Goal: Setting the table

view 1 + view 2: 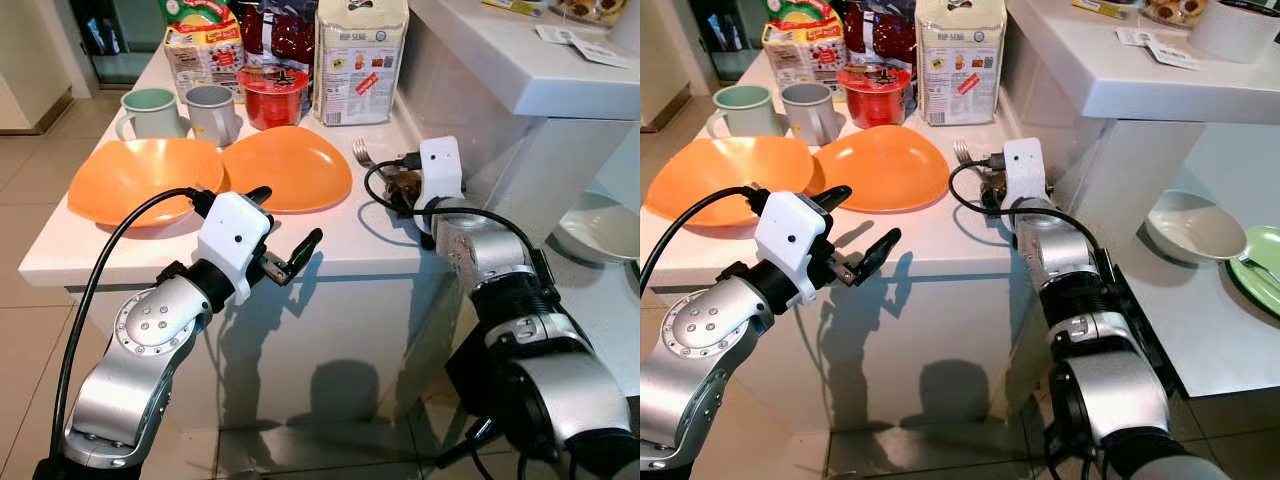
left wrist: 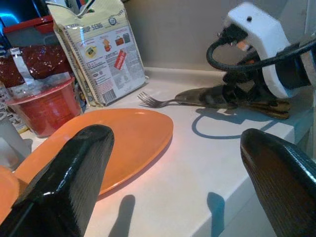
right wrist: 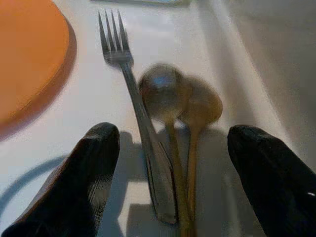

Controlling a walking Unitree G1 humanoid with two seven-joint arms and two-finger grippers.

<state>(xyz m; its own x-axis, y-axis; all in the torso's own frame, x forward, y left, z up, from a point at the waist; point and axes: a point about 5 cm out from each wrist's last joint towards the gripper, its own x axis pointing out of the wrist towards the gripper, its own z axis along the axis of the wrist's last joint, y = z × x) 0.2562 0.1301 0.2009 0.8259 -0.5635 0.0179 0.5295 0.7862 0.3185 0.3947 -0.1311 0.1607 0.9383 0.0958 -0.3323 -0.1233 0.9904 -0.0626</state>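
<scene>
A silver fork (image 3: 140,118) lies on the white counter (image 1: 340,235) beside two spoons (image 3: 170,98), to the right of two orange plates (image 1: 285,165). My right gripper (image 3: 168,173) is open, low over the cutlery handles, one finger on each side of them. My left gripper (image 1: 290,225) hangs open in front of the counter's near edge, just below the right-hand orange plate, holding nothing. In the left wrist view the fork (image 2: 158,101) points toward a cracker packet (image 2: 98,49).
Two mugs (image 1: 185,110), a red tub (image 1: 272,95) and food packets (image 1: 360,55) stand at the back of the counter. A higher white ledge (image 1: 530,70) rises to the right. A white bowl (image 1: 1195,225) and a green plate (image 1: 1260,265) sit on a lower surface at right.
</scene>
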